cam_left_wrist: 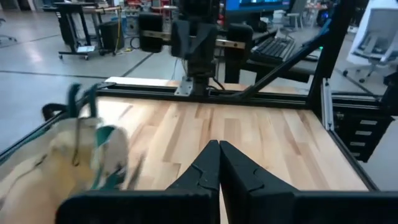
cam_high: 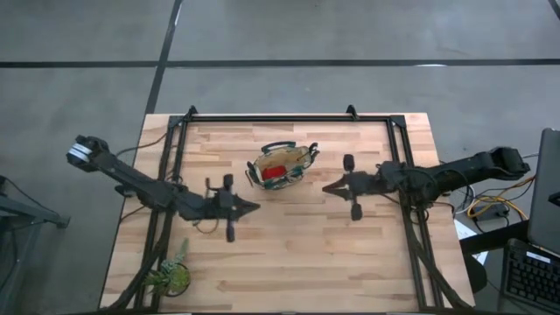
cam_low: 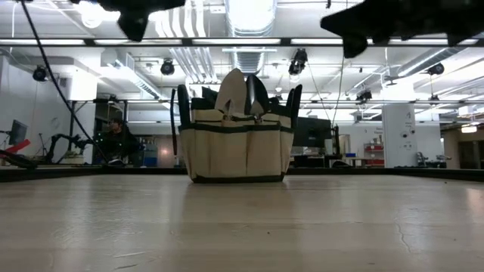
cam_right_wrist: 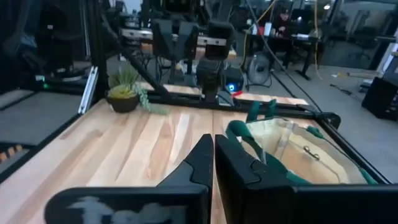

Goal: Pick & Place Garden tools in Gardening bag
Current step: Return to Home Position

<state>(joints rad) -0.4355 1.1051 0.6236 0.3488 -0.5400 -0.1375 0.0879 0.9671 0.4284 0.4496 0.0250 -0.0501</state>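
My left pincer (cam_high: 254, 207) closed tight, empty, near gardening bag (cam_high: 280, 166), on its left; right pincer (cam_high: 326, 186) same, on its right. Bag sat mid-worktop (cam_high: 306, 262). Low view alone showed trowel blade (cam_low: 231, 94) poking out; high view alone showed red item (cam_high: 274, 173) inside.

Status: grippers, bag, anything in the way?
Left gripper and right gripper shut, empty, either side of gardening bag. Bag upright, trowel blade poking out. Potted plant near left arm, not in the way.
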